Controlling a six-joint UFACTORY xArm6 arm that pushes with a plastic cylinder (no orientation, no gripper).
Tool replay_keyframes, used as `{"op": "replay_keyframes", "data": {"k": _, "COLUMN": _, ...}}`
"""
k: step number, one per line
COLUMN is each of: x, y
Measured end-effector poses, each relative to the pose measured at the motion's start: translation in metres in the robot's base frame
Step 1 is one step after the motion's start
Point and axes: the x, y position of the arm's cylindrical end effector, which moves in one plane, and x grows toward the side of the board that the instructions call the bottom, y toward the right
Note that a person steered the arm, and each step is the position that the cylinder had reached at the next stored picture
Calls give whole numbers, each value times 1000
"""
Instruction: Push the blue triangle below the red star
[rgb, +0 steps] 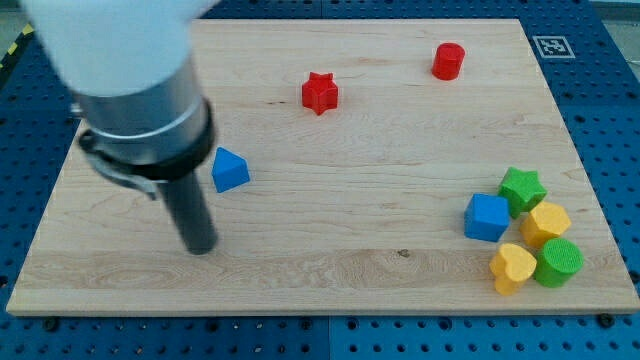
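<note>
1. The blue triangle (229, 170) is seen on the wooden board (330, 260), in the view's left half, below and to the left of the red star (320, 92).
2. My tip (201, 247) is placed well short of the blue triangle, to its lower left; they are not in contact.
3. No jaws are carried by the rod, so nothing is grasped.
4. A red cylinder (449, 61) is found near the view's top right.
5. A blue cube (487, 217), a green star (522, 189), a yellow hexagon-like block (548, 222), a yellow heart (512, 267) and a green cylinder (558, 262) are grouped at the lower right.
</note>
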Motion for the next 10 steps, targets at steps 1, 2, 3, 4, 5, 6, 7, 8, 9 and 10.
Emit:
{"op": "replay_keyframes", "data": {"k": 1, "x": -25, "y": -38}}
{"op": "replay_keyframes", "data": {"k": 2, "x": -33, "y": -18}}
{"op": "replay_keyframes", "data": {"k": 3, "x": -39, "y": 18}}
{"op": "replay_keyframes", "data": {"k": 4, "x": -39, "y": 23}}
{"op": "replay_keyframes", "data": {"k": 5, "x": -33, "y": 23}}
{"op": "replay_keyframes", "data": {"k": 6, "x": -25, "y": 23}}
{"op": "replay_keyframes", "data": {"k": 7, "x": -25, "y": 20}}
{"op": "replay_keyframes", "data": {"k": 8, "x": -32, "y": -8}}
{"op": "replay_keyframes", "data": {"k": 9, "x": -74, "y": -42}}
{"op": "replay_keyframes", "data": {"k": 10, "x": -84, "y": -21}}
